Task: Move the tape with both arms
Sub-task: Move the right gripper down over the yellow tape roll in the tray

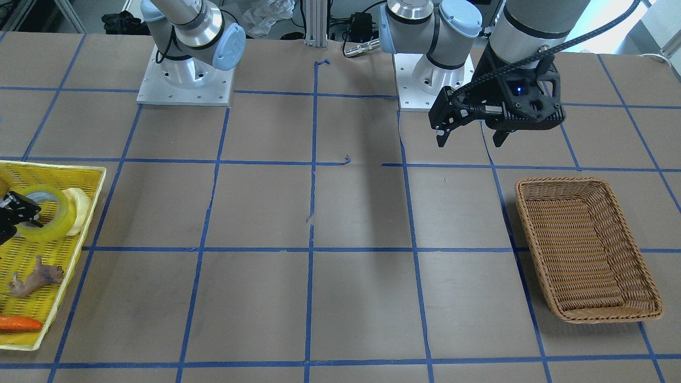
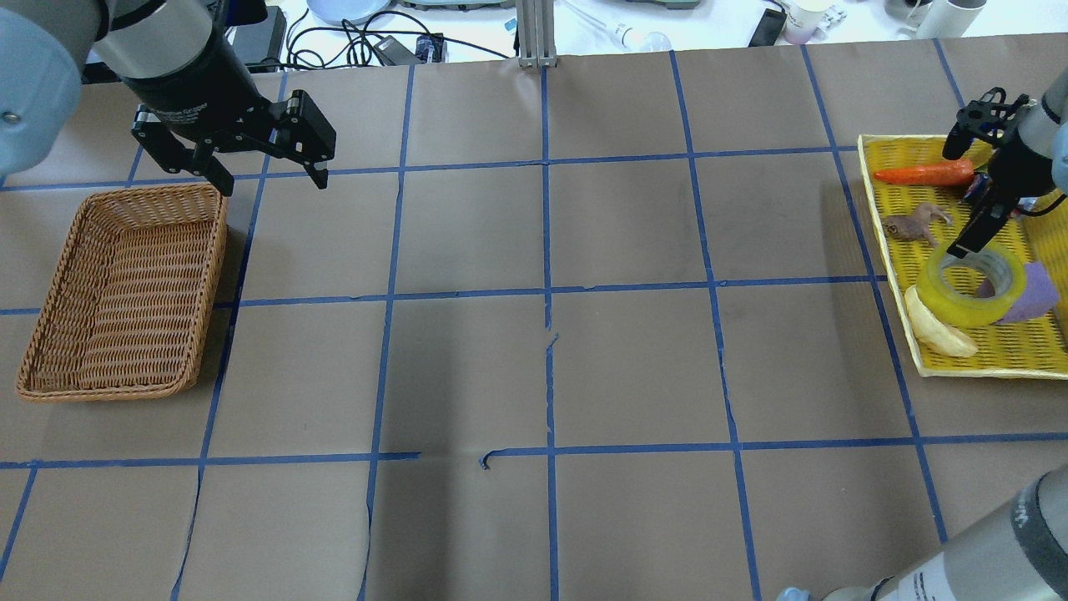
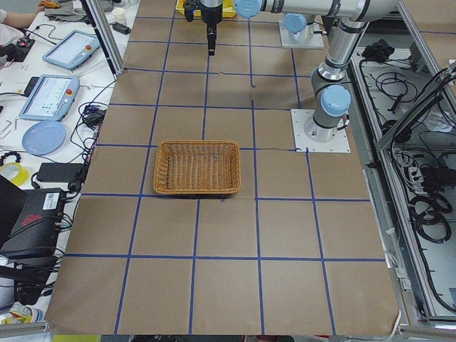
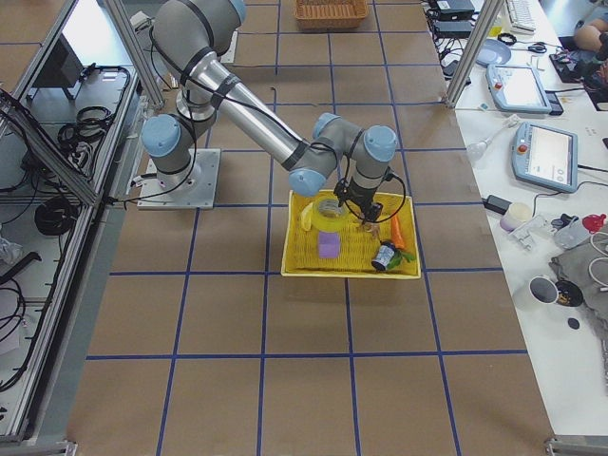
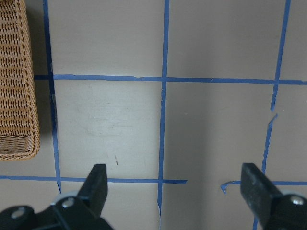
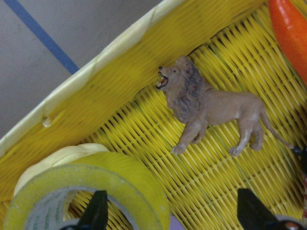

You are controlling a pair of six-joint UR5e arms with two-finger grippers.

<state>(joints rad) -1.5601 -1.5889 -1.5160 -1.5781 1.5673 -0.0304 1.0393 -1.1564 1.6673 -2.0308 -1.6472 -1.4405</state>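
The tape point(image 2: 972, 313) lies in the yellow tray point(image 2: 868, 192) at the worktop's right end, toward the tray's robot-side corner, touching a banana toy point(image 2: 939, 330) that lies along the tray's inner rim. The right tool point(image 6: 172, 213) hangs over it with its fingers apart, one tip over the ring's hole and the other outside its wall. The left tool point(image 2: 271, 179), also spread and holding nothing, hovers beside a corner of the wicker basket point(image 2: 117, 391) at the left end, with the gridded worktop point(image 2: 551, 367) stretching between basket and tray.

My overhead camera looks forward and down from behind the left gripper point(image 2: 272, 182); the front camera faces it, and both share the wicker basket point(image 2: 125, 292) beside this gripper. End cameras look along the table point(image 3: 228, 285). Each wrist camera looks down from close behind its gripper's fingertips point(image 5: 98, 179).
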